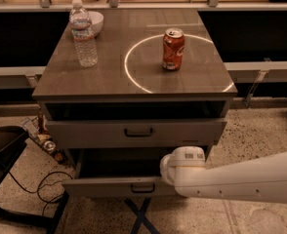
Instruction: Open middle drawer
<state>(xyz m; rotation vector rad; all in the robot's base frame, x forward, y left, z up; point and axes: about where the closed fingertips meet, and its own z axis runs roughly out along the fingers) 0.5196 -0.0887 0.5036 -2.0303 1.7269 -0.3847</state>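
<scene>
The wood-topped cabinet (133, 77) shows two grey drawer fronts. The upper one (85, 133) is out a little, with a dark bar handle (137, 132). Below it the middle drawer (99, 186) is pulled out farther, its inside in shadow, and its dark handle (143, 188) is on the front. My white arm (251, 179) comes in from the right. Its gripper end (175, 172) sits over the drawer's front edge, just right of the handle. A third drawer is hidden below.
A water bottle (83, 33), a white bowl (95, 21) and a red soda can (173, 49) stand on the cabinet top. A dark tape cross shows on the floor in front of the cabinet. A dark chair (2, 150), cables (41, 189) and clutter lie on the floor at left.
</scene>
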